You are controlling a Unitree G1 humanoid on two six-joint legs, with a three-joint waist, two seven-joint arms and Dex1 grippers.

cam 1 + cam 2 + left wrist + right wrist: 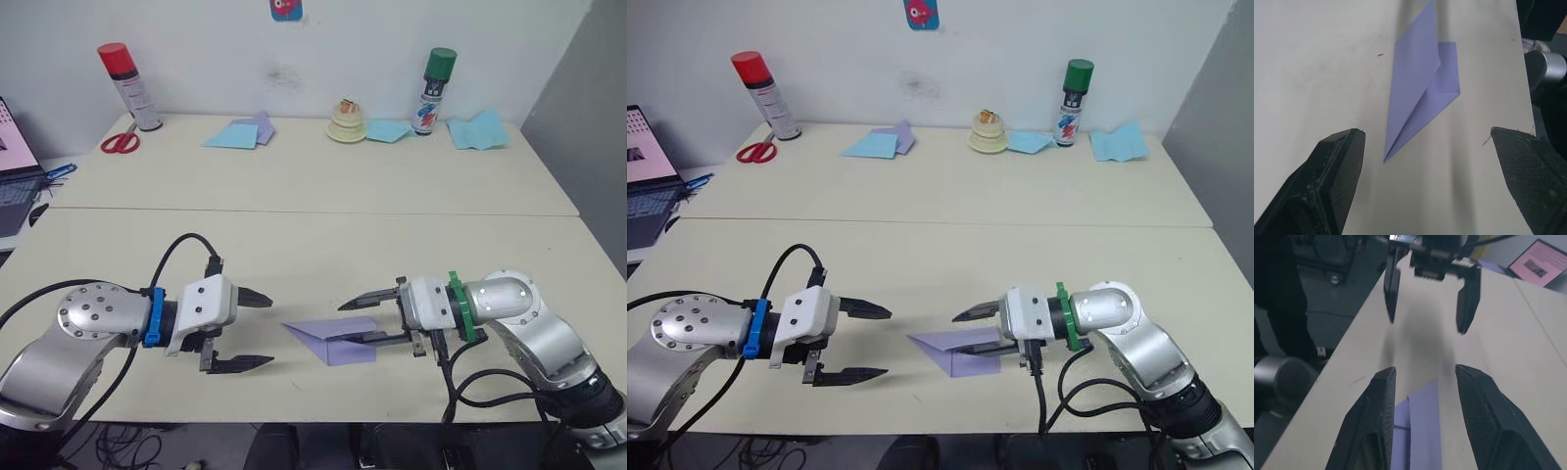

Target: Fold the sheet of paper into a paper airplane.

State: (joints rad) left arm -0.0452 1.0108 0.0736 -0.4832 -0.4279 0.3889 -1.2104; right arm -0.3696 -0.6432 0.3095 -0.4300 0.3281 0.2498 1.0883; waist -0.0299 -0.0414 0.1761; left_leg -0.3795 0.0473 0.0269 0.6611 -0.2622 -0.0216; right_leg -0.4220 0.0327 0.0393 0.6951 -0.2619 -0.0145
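Sheet of paper: lavender, folded to a pointed, creased shape, lying flat on the near table between the two claws. Its point faces the left claw.

Left claw: fingers spread wide, hovering just short of the paper's tip, not touching.

Right claw: fingers apart, one above the paper's far end and one low at its edge; straddles the paper, not closed on it.

Along the far table edge by the wall: red-capped spray can, red scissors, light blue papers, a small round cream object, green-capped spray can. A laptop sits off to the robot's left.
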